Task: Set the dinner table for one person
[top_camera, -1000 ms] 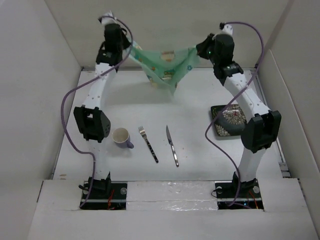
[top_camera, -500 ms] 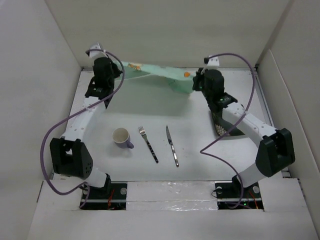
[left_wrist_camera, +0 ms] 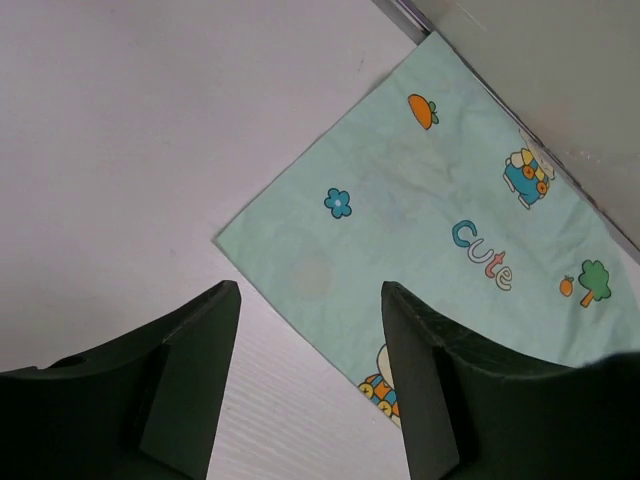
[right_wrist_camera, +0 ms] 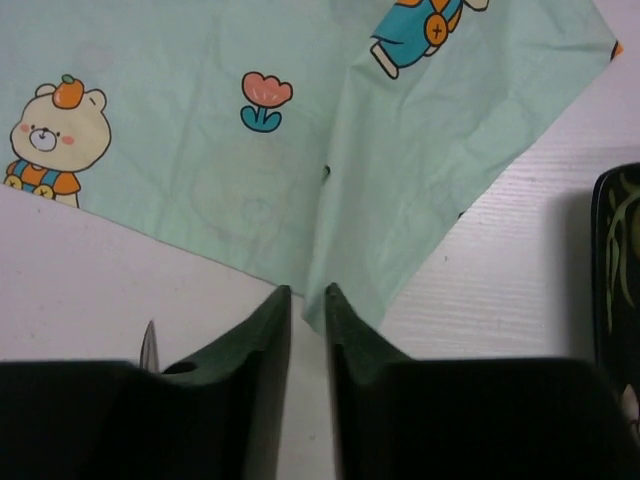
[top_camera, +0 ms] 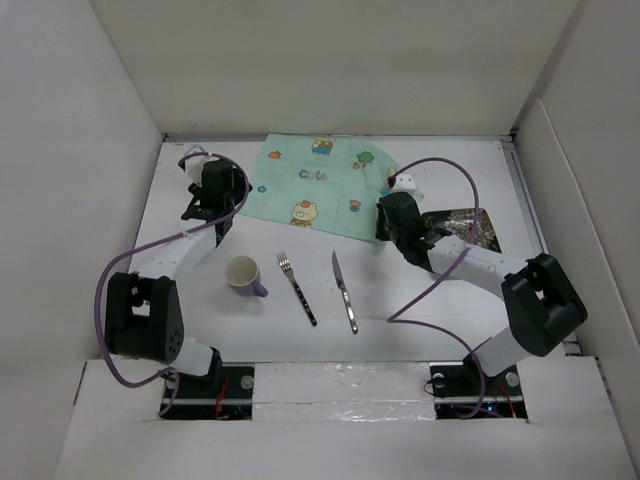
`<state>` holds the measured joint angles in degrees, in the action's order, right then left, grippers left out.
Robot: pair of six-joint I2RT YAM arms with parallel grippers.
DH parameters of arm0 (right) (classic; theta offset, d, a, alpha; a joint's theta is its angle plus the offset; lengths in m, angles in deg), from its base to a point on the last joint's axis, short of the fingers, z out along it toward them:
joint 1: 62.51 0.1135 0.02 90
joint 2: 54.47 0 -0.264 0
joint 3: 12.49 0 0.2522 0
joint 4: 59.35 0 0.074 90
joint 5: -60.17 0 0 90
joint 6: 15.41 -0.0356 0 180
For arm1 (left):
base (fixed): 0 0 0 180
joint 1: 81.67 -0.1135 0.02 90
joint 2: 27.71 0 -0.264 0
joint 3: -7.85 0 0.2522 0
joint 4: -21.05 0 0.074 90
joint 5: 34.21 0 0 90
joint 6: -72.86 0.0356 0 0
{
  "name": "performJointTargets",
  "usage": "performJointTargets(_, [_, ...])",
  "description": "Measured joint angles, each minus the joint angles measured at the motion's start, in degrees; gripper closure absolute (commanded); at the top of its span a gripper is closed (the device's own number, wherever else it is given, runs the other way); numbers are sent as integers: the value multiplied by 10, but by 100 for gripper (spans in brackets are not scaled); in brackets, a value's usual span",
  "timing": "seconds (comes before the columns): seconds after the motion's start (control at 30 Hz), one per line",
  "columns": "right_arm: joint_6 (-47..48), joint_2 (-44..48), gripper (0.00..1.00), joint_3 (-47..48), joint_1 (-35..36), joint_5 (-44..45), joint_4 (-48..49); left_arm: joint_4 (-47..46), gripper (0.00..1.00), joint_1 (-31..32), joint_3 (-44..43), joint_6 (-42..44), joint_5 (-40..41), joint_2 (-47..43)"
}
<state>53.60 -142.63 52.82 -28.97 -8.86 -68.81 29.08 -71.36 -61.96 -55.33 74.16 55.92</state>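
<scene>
The mint-green cartoon-print cloth (top_camera: 322, 185) lies spread flat at the back of the dinner table (top_camera: 420, 310). My left gripper (top_camera: 222, 205) hovers well above the table at the cloth's near left corner, open and empty; in the left wrist view its gripper (left_wrist_camera: 305, 290) frames that corner of the cloth (left_wrist_camera: 440, 200), with bare table between the fingers. My right gripper (top_camera: 392, 222) sits at the cloth's near right corner. In the right wrist view its gripper (right_wrist_camera: 307, 292) has the jaws a narrow gap apart, and a folded tip of the cloth (right_wrist_camera: 200, 150) reaches between the fingertips.
A purple cup (top_camera: 243, 274), a fork (top_camera: 297, 288) and a knife (top_camera: 345, 292) lie in a row near the front. A dark patterned plate (top_camera: 465, 228) sits right of the cloth, its rim (right_wrist_camera: 618, 260) showing beside my right gripper. White walls enclose the table.
Both arms came down from holding the cloth stretched in the air and laid it flat. The left gripper opened wide and let go; the right jaws parted slightly.
</scene>
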Motion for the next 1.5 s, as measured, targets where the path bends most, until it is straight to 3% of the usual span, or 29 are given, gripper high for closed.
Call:
performJointTargets(0.03, [-7, 2, 54, 0, 2, 4, -8, -4, 45, -3, -3, -1, -2, 1])
performJointTargets(0.13, [-24, 12, 43, 0, -3, 9, -20, 13, 50, -9, -45, 3, -4, 50])
performJointTargets(0.33, [-60, 64, 43, -18, -46, 9, -34, 59, 51, -18, -128, 29, -3, 187])
performJointTargets(0.4, [-72, 79, 49, -31, -68, 3, -33, 79, 51, -23, -142, 36, -12, 221])
performJointTargets(0.47, [-81, 79, 64, -40, -87, -13, -33, 96, 50, -35, -156, 40, -27, 249])
performJointTargets(0.57, [-95, 60, 70, -54, -106, -35, -28, 108, 49, -63, -161, 44, -58, 269])
performJointTargets(0.7, [-109, 39, 57, -77, -108, -63, -22, 110, 49, -89, -162, 49, -90, 271])
performJointTargets(0.83, [-119, 26, 35, -85, -120, -89, -12, 113, 49, -86, -172, 54, -112, 279])
performJointTargets(1.0, [-129, 2, 34, -85, -144, -120, 18, 113, 47, -82, -185, 63, -141, 291])
performJointTargets(1.1, [-136, -12, 38, -85, -152, -134, 27, 119, 49, -80, -207, 73, -155, 307])
performJointTargets(1.2, [-140, -16, 39, -85, -155, -143, 27, 133, 60, -75, -244, 86, -155, 331])
performJointTargets(1.23, [-140, -16, 39, -85, -155, -145, 29, 133, 78, -74, -250, 89, -153, 336])
performJointTargets(1.3, [-142, -16, 39, -85, -155, -148, 33, 135, 98, -71, -253, 97, -149, 340])
performJointTargets(1.5, [-149, -28, 40, -62, -157, -153, 34, 144, 100, -65, -252, 98, -124, 342])
